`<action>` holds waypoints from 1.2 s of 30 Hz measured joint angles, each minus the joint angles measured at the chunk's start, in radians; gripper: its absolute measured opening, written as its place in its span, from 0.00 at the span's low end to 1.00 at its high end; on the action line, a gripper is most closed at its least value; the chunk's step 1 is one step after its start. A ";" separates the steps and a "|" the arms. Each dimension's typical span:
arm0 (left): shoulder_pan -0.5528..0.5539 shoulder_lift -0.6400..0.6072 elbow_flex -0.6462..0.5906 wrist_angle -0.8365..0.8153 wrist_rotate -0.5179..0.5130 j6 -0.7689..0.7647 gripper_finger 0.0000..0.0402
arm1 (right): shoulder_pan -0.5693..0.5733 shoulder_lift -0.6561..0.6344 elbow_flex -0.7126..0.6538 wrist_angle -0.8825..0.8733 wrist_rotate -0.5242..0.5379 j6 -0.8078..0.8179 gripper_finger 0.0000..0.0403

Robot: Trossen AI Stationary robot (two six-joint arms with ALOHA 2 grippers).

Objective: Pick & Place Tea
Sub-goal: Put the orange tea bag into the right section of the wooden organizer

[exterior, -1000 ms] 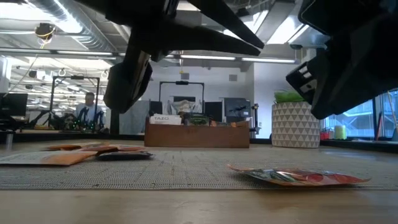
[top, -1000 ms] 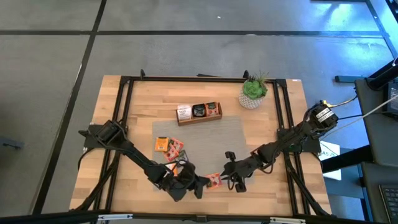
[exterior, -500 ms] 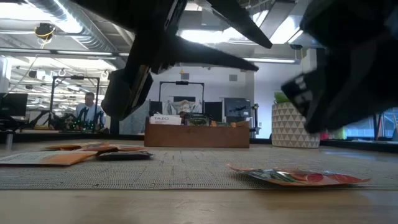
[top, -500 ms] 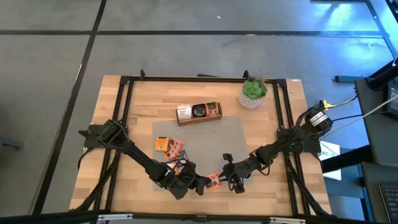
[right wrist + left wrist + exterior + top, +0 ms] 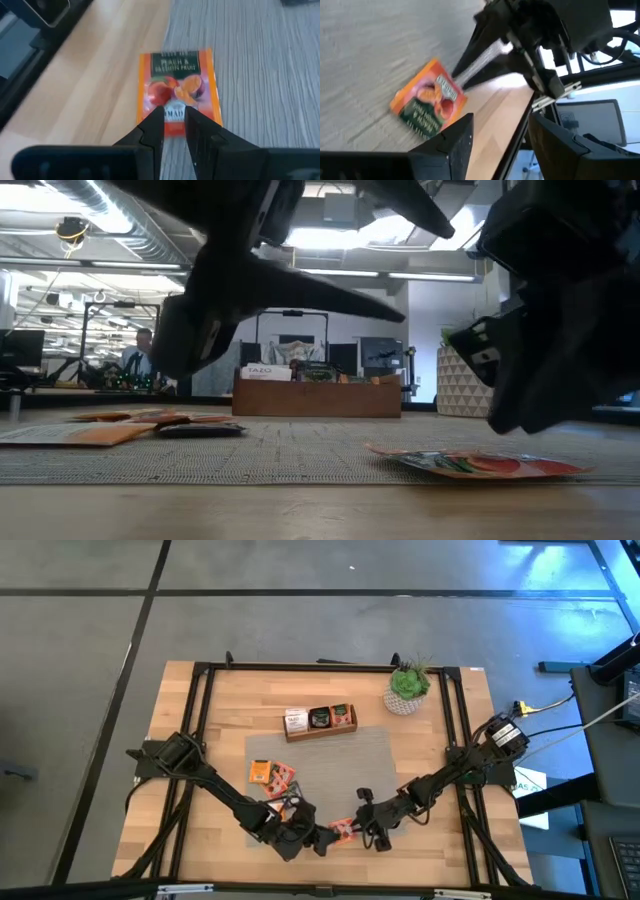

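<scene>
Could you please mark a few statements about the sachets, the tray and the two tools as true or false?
1. An orange sachet lies flat at the mat's near edge. True.
2. The left tool grips that sachet. False: its fingers stand apart and the sachet lies free ahead of them.
3. The tray is empty. False: it holds sachets.
4. The right tool hovers over the sachet, fingers nearly together. True.
5. A plant stands near the tray. True.
</scene>
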 joint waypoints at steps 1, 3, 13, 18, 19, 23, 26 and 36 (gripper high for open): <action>0.000 0.000 0.000 -0.009 0.013 -0.020 0.46 | 0.000 0.000 0.000 -0.019 0.000 0.000 0.20; 0.002 0.000 0.000 -0.034 0.024 -0.048 0.45 | 0.000 0.000 0.000 -0.041 0.000 -0.001 0.20; 0.002 0.000 0.000 -0.048 0.021 -0.051 0.42 | 0.000 0.000 0.000 -0.036 0.000 0.064 0.20; 0.002 0.000 0.000 -0.048 0.020 -0.050 0.41 | 0.000 0.000 0.000 0.021 0.000 0.101 0.20; 0.002 0.000 0.000 -0.048 0.020 -0.050 0.41 | 0.001 0.000 0.000 0.026 0.000 0.101 0.20; 0.002 0.000 0.000 -0.048 0.020 -0.050 0.41 | 0.003 0.028 0.001 0.043 0.010 0.078 0.20; 0.002 0.000 0.000 -0.049 0.020 -0.050 0.40 | 0.003 0.071 0.009 0.058 0.012 0.082 0.20; 0.001 0.000 0.000 -0.118 0.133 -0.225 0.40 | 0.007 0.106 0.022 0.051 0.000 0.075 0.20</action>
